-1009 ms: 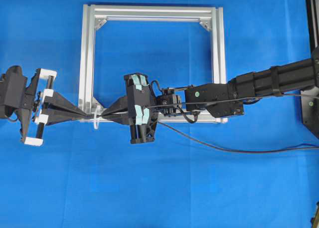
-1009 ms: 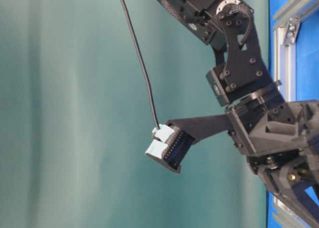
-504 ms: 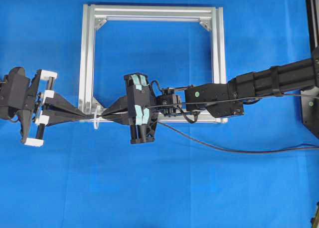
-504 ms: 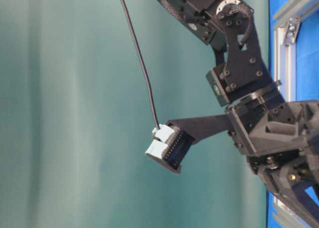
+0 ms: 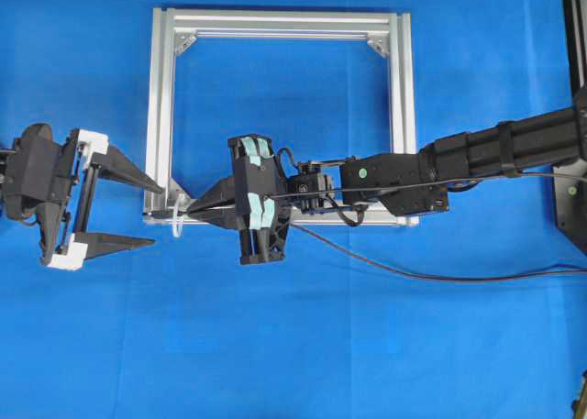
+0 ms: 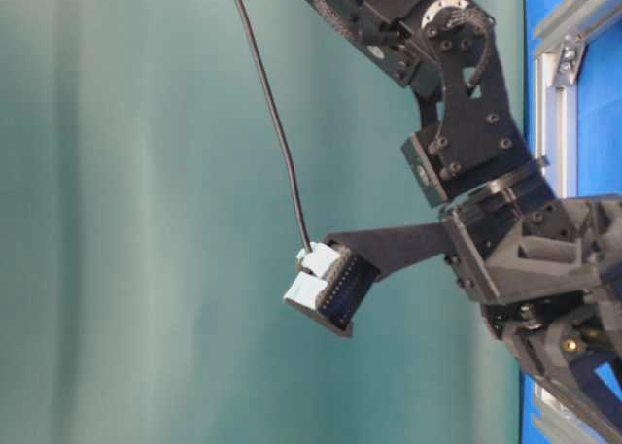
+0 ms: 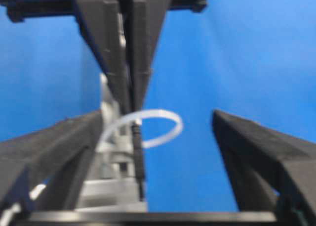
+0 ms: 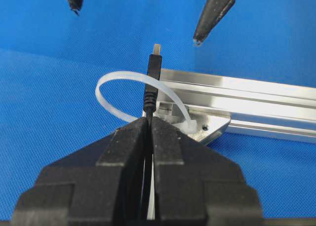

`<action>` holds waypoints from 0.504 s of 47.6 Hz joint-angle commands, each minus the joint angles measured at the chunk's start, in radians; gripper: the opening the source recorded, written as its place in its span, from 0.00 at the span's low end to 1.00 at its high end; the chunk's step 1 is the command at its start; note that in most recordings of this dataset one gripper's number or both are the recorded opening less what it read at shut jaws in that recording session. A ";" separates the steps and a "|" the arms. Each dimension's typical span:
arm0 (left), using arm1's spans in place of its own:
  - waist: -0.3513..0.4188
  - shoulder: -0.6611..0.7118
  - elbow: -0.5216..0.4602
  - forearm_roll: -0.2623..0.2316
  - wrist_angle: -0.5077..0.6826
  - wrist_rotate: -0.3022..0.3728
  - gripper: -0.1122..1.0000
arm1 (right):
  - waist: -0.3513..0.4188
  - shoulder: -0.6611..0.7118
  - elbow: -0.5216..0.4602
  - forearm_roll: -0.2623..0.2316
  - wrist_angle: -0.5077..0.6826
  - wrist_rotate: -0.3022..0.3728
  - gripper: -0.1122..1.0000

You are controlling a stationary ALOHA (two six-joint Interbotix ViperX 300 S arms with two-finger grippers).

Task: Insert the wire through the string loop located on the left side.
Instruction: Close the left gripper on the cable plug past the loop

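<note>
In the right wrist view, the right end effector (image 8: 148,132) has its fingers pressed together on the wire (image 8: 150,95), pinching it just behind the plug, so that the small grey tip stands out in front and passes through the string loop (image 8: 118,82), which rises from the lower left corner of the aluminium frame (image 8: 247,100). Beyond the loop, the left end effector (image 5: 138,215) stands with its fingers spread, one tip on each side of the plug's line and apart from it. The chief risk seems to lie in the handover: the plug is short and the wire limp, so if the left fingers shut slightly off line they could push the tip aside or nip the loop with it. Should the right end effector let go before a firm hold is made, the slack wire trailing over the blue bench (image 5: 303,346) could drag the plug back out. The thin loop may also bend and shift.
</note>
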 commanded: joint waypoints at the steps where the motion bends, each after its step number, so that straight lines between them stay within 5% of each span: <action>1: 0.008 -0.003 -0.018 0.002 0.009 0.000 0.92 | 0.002 -0.021 -0.017 -0.002 -0.005 0.000 0.01; 24: 0.037 0.158 -0.043 0.002 0.032 0.000 0.91 | 0.002 -0.021 -0.014 -0.002 -0.008 0.000 0.01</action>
